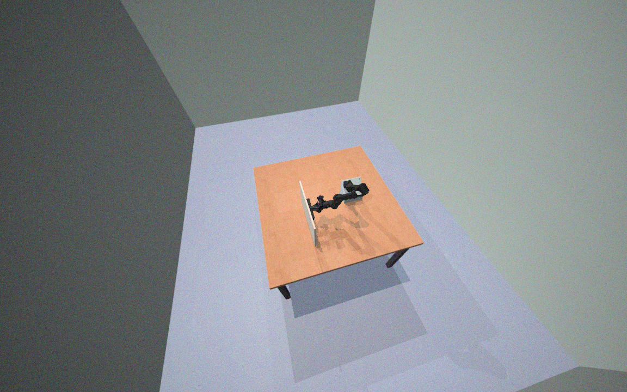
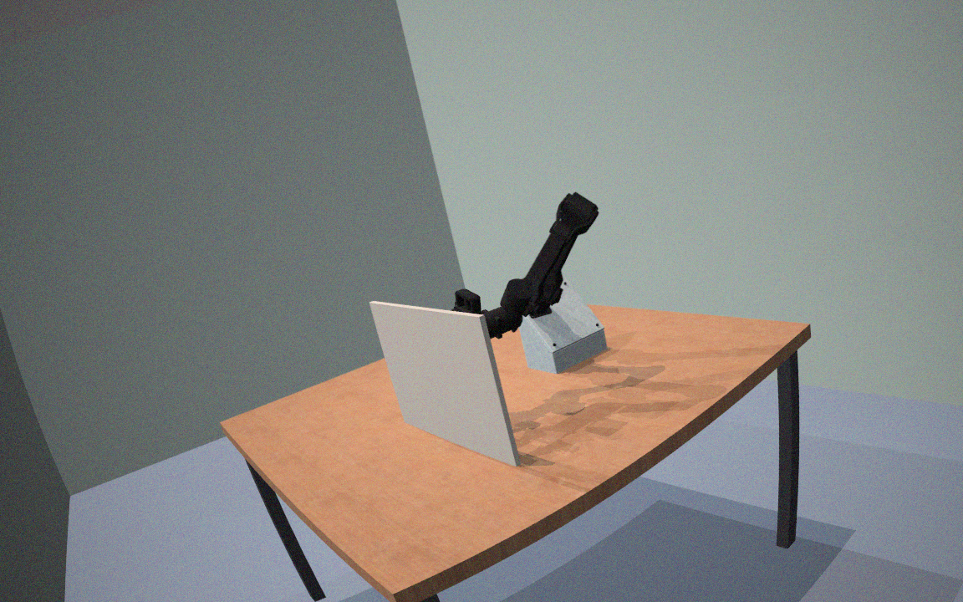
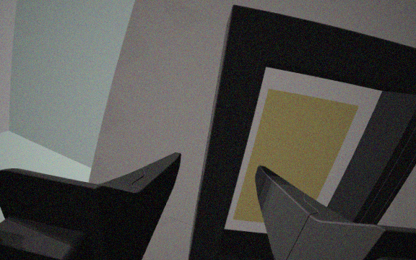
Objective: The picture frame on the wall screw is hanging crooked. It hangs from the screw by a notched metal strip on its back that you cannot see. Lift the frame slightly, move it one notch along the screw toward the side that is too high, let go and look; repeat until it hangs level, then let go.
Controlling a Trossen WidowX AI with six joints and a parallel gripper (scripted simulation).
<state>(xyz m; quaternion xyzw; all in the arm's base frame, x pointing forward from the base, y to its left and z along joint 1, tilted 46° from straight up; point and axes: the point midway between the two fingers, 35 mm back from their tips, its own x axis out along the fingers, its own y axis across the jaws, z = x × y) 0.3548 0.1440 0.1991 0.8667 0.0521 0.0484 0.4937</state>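
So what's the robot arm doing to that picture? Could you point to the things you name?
The black robot arm (image 1: 339, 198) (image 2: 545, 262) is reaching toward a black picture frame (image 3: 213, 119) with a yellow picture (image 3: 302, 141) in it. The frame hangs on the upright board (image 1: 307, 207) (image 2: 444, 374). The arm's gripper (image 3: 218, 165) is open and isn't holding anything; its two fingers are apart, near one side of the frame. It's there to make the crooked frame hang level, and it hasn't got hold of it yet.

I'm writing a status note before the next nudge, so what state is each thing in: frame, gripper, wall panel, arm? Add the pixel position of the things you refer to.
Picture frame (image 1: 312, 214) (image 3: 215, 119): on the panel's robot-facing side; level or not, cannot tell.
Gripper (image 3: 218, 165): open, fingers apart.
Wall panel (image 1: 308, 213) (image 2: 444, 374): standing upright on the table.
Arm (image 1: 345, 196) (image 2: 545, 265): reaching toward the panel.
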